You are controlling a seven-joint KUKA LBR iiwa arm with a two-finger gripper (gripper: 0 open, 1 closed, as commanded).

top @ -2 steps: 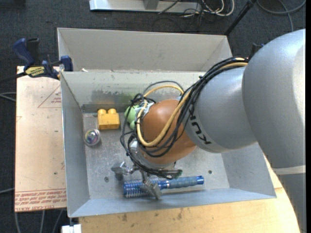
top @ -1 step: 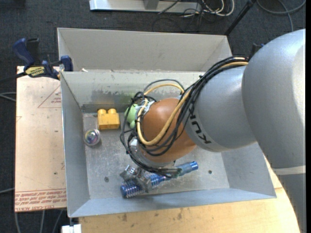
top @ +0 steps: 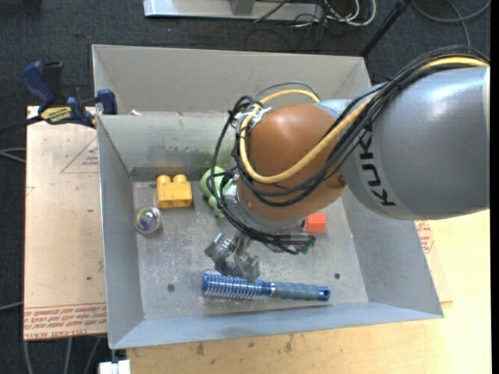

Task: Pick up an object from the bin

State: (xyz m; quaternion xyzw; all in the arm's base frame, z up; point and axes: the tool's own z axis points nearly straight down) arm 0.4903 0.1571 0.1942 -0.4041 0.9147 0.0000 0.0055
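Claw (top: pixel 234 257): grip state cannot be told. Blue plastic brush with bristled head (top: pixel 261 289): just beside claw, towards the grey metal bin's (top: pixel 121 287) front wall. Probable risk: the brush rolls or slides against that wall and escapes the claw.

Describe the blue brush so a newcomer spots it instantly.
Start at the near wall of the grey bin, lowest in the camera view. Along it, just below the tool, lies the blue brush: the only long thin thing, bristled head left, handle right.
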